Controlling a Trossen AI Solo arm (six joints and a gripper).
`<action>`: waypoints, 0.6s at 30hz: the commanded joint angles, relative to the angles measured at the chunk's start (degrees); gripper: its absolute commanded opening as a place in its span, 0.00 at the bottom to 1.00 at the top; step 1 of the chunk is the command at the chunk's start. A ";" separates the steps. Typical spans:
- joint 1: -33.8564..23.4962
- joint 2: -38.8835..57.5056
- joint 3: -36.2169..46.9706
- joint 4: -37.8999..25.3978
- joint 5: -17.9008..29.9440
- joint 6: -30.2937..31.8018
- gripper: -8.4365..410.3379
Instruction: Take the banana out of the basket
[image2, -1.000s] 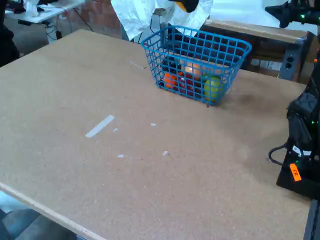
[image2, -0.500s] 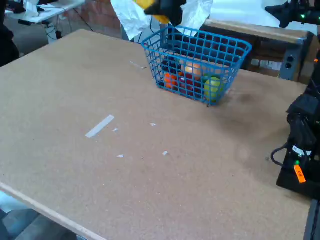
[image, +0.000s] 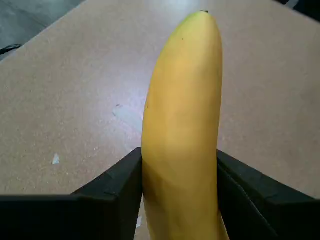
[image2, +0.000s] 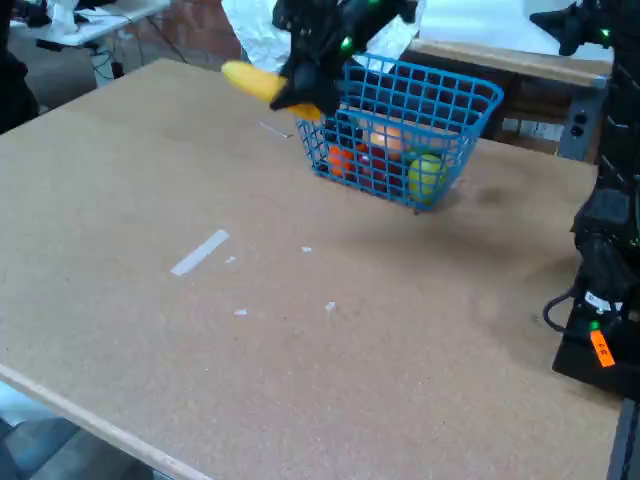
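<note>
The banana (image: 182, 130) is smooth, bright yellow, gently curved and tapering to a dark tip. The black, blocky claw (image: 177, 192) clamps it from both sides. In the fixed view it hangs just left of the blue wire-grid basket (image2: 440, 115), outside the rim, its long axis nearly level, its free end pointing away from the basket. Below lies a matte, speckled brown tabletop (image2: 300, 330) with pale tape scraps (image2: 199, 252).
</note>
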 joint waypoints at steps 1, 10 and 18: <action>1.31 6.29 0.02 -0.04 1.01 -1.27 0.02; 5.31 7.61 0.02 -2.45 2.25 -3.23 0.02; 9.01 9.73 0.02 -5.90 2.91 -6.01 0.02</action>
